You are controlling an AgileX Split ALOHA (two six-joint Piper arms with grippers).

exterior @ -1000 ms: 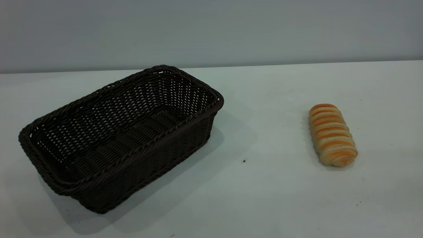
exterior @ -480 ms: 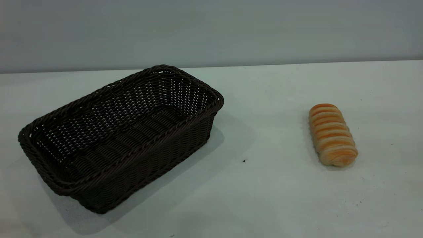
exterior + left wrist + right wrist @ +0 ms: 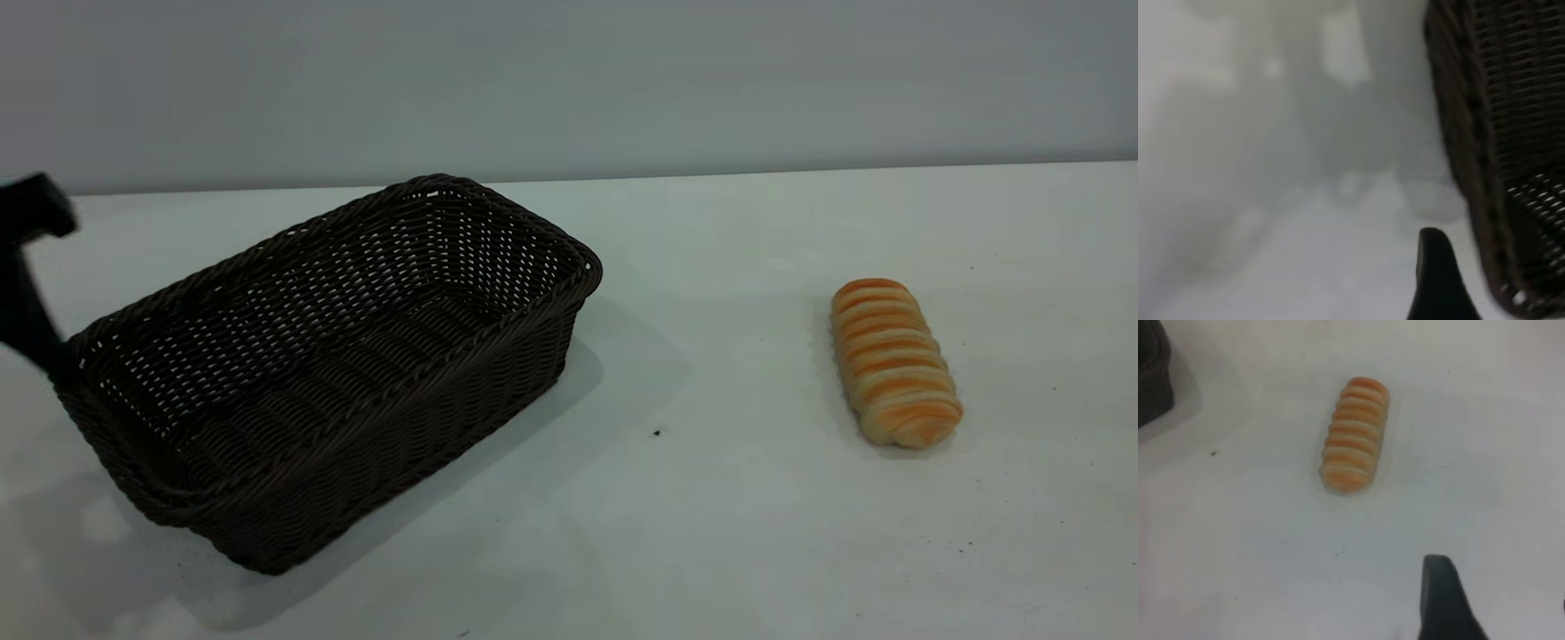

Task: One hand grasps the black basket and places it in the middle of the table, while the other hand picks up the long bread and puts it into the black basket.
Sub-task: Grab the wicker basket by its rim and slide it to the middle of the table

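The black basket [image 3: 329, 356] sits at the table's left, turned at an angle, and is empty. My left gripper [image 3: 27, 293] has come in at the left edge, right beside the basket's left corner. In the left wrist view one black finger [image 3: 1436, 273] stands just outside the basket's braided rim [image 3: 1471, 167]; the other finger is out of view. The long bread [image 3: 893, 360] lies on the white table [image 3: 711, 498] at the right. It also shows in the right wrist view [image 3: 1353, 433], with my right gripper [image 3: 1501, 587] open above the table, short of the bread.
A grey wall runs behind the table's far edge. A small dark speck [image 3: 656, 433] lies between the basket and the bread. The basket's corner [image 3: 1151, 373] shows at the edge of the right wrist view.
My left gripper has entered the exterior view at the left edge, next to the basket's corner. The basket and bread have not moved.
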